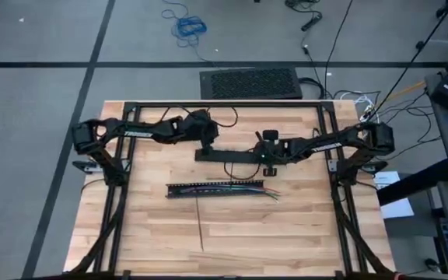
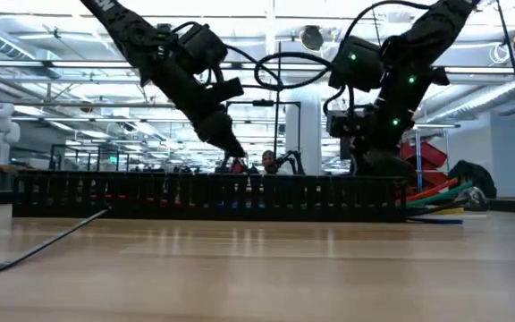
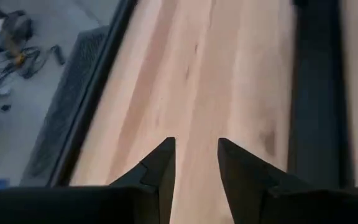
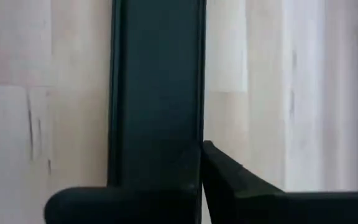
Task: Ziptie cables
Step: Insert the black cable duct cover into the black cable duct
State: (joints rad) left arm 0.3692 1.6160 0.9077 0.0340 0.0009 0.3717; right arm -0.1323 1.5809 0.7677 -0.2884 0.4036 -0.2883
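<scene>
Mid-bench, the cables lie in the bar; left end effector hovers released, right holds the black cover strip. Fetch the tie first.

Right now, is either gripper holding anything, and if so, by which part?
Yes, the right one. The left gripper is open over bare table. The right gripper holds the long black cover strip by its edge. The cables lie in the slotted bar.
</scene>
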